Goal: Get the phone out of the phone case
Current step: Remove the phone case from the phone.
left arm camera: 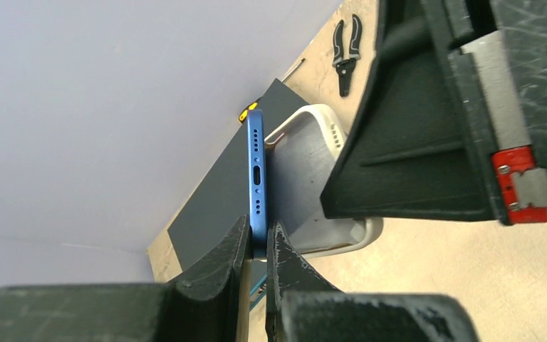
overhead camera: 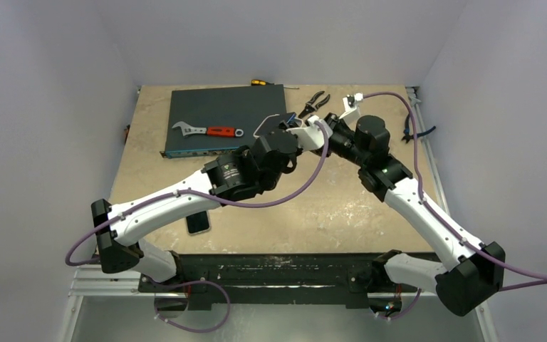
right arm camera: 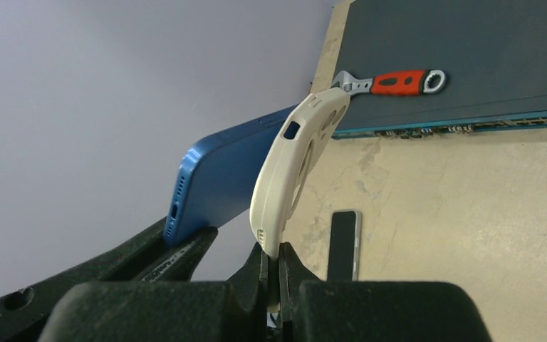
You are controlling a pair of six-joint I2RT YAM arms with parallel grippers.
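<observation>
I am holding a slim, flat blue phone and its cream soft-plastic phone case side by side in the air, one in each gripper.

On the left, my left gripper is clamping shut on the phone's two faces at a corner of its port end, and the phone's long axis is running away from my fingertips. Just to its right, the case is bowing away, its near end apart from the phone and its far end crowding it. I cannot tell whether they are touching there. My right gripper is pinching the case's near rim. I am judging that the parting pull is sideways.
</observation>
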